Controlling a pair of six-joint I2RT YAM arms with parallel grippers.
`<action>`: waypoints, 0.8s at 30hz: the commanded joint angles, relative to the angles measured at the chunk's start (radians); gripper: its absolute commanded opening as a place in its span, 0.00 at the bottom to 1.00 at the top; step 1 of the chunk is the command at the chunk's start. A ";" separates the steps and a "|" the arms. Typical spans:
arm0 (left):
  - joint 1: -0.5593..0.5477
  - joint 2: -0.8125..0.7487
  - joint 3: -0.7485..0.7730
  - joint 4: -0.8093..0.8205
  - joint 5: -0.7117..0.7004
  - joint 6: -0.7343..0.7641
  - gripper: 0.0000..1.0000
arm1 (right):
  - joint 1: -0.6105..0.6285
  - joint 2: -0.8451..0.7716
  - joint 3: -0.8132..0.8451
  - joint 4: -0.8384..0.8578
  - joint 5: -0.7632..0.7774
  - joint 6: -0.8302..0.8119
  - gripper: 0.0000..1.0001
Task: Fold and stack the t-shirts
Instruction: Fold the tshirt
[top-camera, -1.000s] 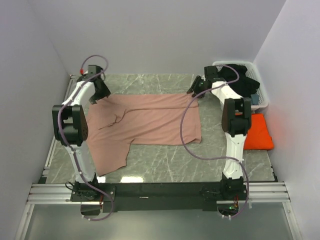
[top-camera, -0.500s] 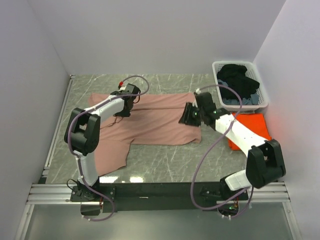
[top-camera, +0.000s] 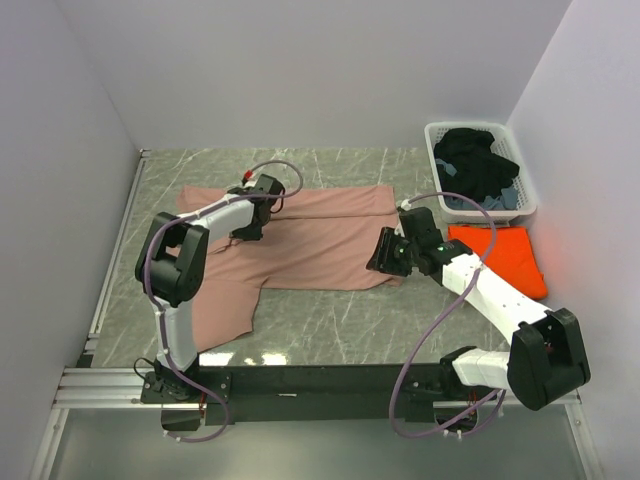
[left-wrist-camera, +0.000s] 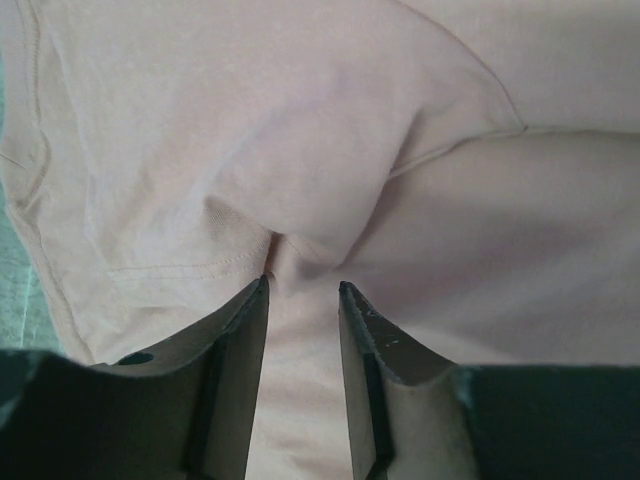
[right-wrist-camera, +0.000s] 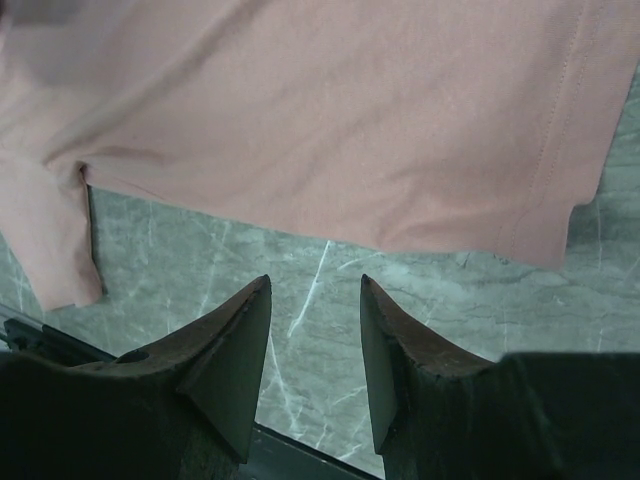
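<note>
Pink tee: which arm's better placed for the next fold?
Left, likely: left gripper is on the pink tee, fabric bunched at its jaws. Right gripper hangs open over bare table beside it.

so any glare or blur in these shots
Top external: a white glare patch on the marble table near its front edge, and the orange tee casts a reddish glow on the right wall. Left wrist: the pink tee is sharp, stitching readable. Right wrist: the right tool is dark and soft-edged.

Your left arm (top-camera: 215, 212) reaches out and bends inward, left gripper (left-wrist-camera: 303, 288) pointing down, fingers close together (a small gap shows). Your right arm (top-camera: 480, 290) stretches forward and low, right gripper (right-wrist-camera: 315, 280) held apart.
</note>
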 joint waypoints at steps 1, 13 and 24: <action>-0.005 -0.002 -0.013 0.028 0.001 0.024 0.39 | 0.000 -0.014 -0.003 0.014 0.014 -0.014 0.48; -0.002 0.047 -0.001 0.047 -0.027 0.047 0.35 | 0.002 -0.024 -0.021 -0.004 0.033 -0.043 0.48; 0.013 0.049 0.016 0.027 -0.009 0.050 0.17 | 0.002 -0.025 -0.024 0.000 0.034 -0.043 0.48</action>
